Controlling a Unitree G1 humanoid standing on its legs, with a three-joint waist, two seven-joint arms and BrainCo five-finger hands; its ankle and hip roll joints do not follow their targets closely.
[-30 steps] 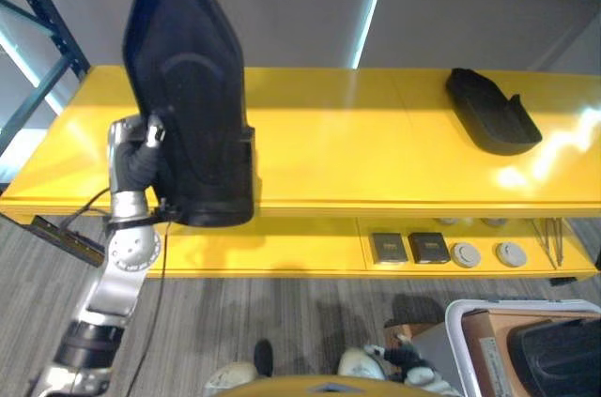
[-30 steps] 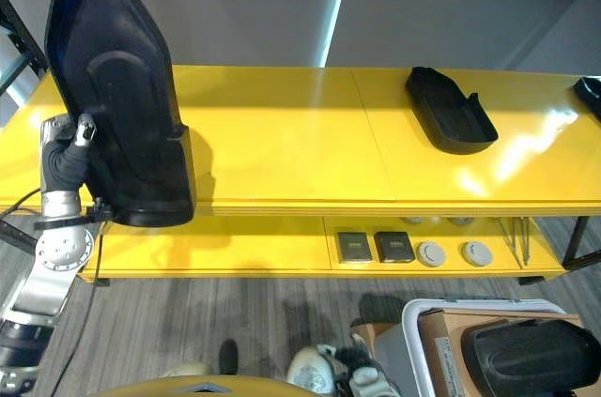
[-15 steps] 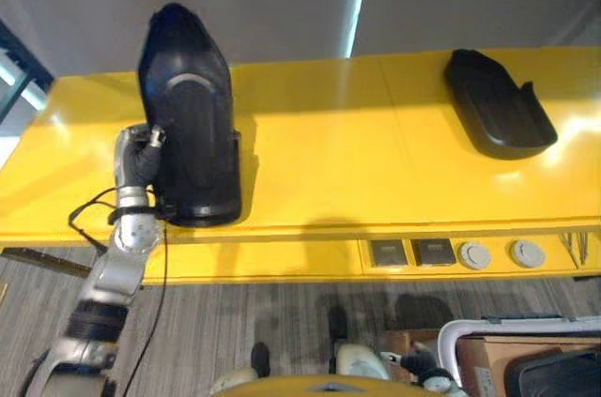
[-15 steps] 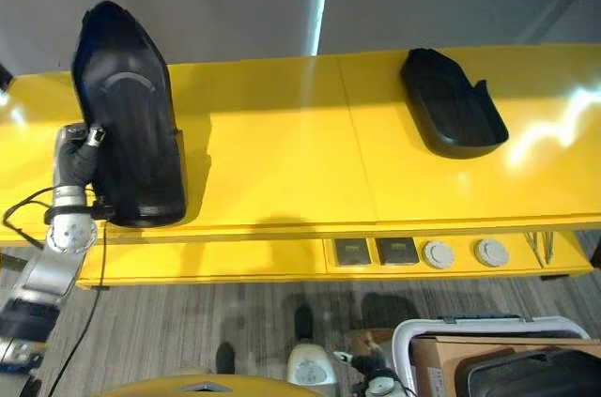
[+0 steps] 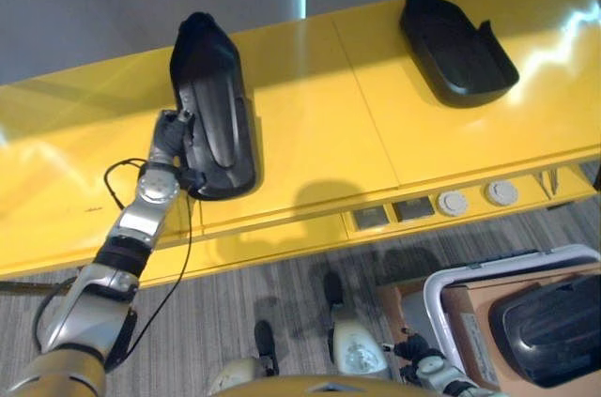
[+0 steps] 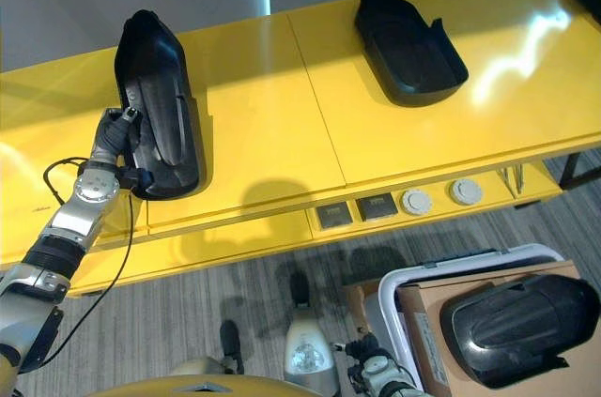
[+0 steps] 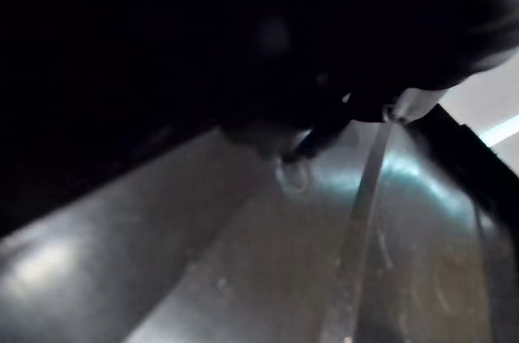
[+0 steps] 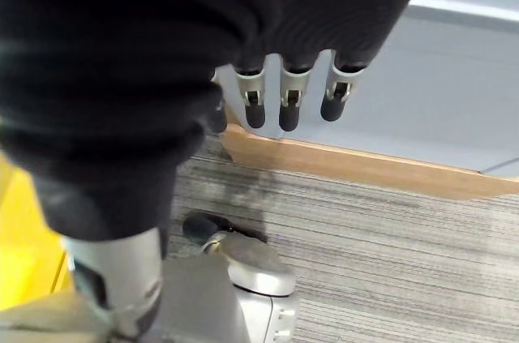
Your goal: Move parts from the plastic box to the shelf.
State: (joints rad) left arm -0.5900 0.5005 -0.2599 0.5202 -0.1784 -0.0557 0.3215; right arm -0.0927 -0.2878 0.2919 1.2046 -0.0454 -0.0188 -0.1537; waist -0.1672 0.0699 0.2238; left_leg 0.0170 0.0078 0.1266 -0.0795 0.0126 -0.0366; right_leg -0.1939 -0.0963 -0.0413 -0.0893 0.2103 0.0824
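Left hand (image 6: 117, 139) is clenched on the near-left edge of a large black moulded part (image 6: 158, 106). The part lies lengthwise on the top of the yellow shelf (image 6: 263, 115), its near end close to the front edge. Whether it rests fully flat or is partly borne by the hand cannot be told. The left wrist view shows the part's glossy inner surface at very close range; the fingers themselves are not distinguishable there.

A second black part (image 6: 408, 50) lies on the same shelf top, well apart to the right. A third black part (image 6: 521, 327) sits on cardboard in the white-rimmed plastic box (image 6: 399, 298) on the floor at lower right.

Right hand (image 8: 288, 96) hangs low over the carpet, fingers relaxed and straight, holding nothing.

Assessment: placement step, apparently near completion. To finish well, the part should be settled with its whole base on the shelf and clear of the front lip before the fingers let go. The release should be straight back toward the robot, without dragging the edge. Risk: the near end overhanging and tipping off once unsupported.
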